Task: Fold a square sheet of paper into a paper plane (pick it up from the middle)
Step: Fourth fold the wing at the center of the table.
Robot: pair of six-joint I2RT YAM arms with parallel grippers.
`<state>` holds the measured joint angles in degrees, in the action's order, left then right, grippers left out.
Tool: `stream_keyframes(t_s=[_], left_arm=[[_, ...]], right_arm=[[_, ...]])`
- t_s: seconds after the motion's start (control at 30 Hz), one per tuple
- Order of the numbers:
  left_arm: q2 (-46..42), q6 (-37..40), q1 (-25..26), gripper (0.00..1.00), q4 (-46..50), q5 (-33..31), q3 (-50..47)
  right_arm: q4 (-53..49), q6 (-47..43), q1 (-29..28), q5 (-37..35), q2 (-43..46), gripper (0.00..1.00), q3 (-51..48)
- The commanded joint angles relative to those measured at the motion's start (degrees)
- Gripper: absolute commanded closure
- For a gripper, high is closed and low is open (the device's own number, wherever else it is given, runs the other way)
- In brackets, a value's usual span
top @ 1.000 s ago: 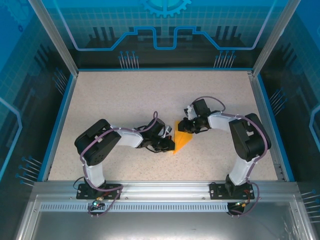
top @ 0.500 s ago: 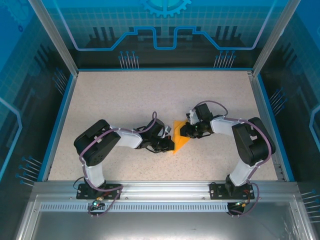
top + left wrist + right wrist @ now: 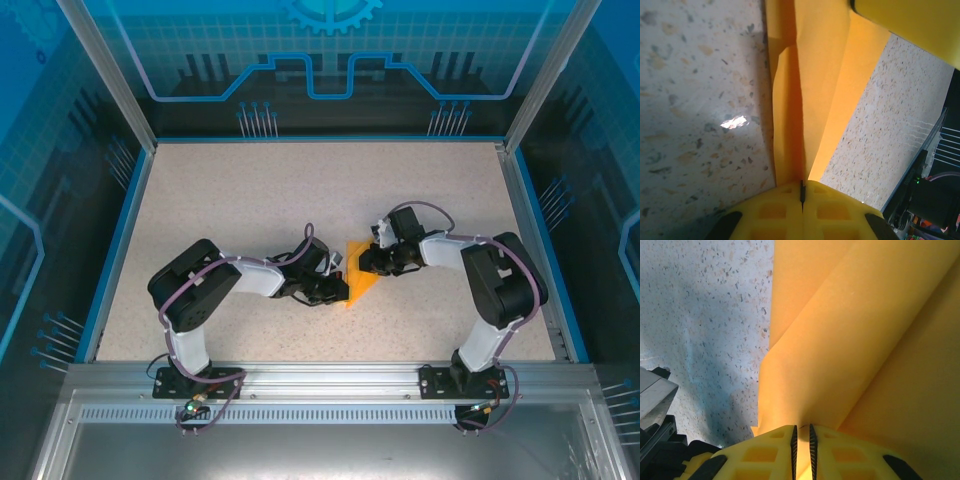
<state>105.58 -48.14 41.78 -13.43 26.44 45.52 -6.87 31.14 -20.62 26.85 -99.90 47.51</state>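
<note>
The orange square sheet of paper lies creased into a pointed shape at the table's middle, between both grippers. My left gripper is shut on its left edge. In the left wrist view the paper runs up from the closed left gripper with a long centre fold. My right gripper is part open around the sheet's upper edge. In the right wrist view a curved flap of the paper enters the narrow slot of the right gripper. A yellow finger of the right gripper shows at the top of the left wrist view.
The speckled table is bordered by a blue rim and metal frame posts. Both arms bend inward from their bases at the near edge, and free surface surrounds the paper.
My right gripper has moved slightly left and nearer, over the paper's upper edge, and the visible orange shape has narrowed. The left gripper has stayed put, shut on the paper.
</note>
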Motion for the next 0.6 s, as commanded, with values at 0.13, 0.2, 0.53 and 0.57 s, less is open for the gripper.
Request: stream_keyframes(t_s=[0.13,0.2,0.53,0.57], left_arm=[[3.08,-0.16,-0.79,1.00,7.15,-6.05,-2.01],[3.36,-0.13,-0.74,1.00,6.95,-5.79,-1.82],[3.45,0.55,-0.78,1.00,7.63,-5.19,-0.98],[3.33,0.68,-0.75,1.00,7.79,-5.17,-0.88]], right_arm=[[1.83,0.93,-0.90,2.23,-2.62,0.83,1.91],[1.75,0.86,-1.15,2.24,-2.91,0.84,2.31],[0.76,0.25,-1.35,1.07,-5.41,0.84,2.55],[0.49,0.24,-1.35,0.61,-5.44,0.84,2.59]])
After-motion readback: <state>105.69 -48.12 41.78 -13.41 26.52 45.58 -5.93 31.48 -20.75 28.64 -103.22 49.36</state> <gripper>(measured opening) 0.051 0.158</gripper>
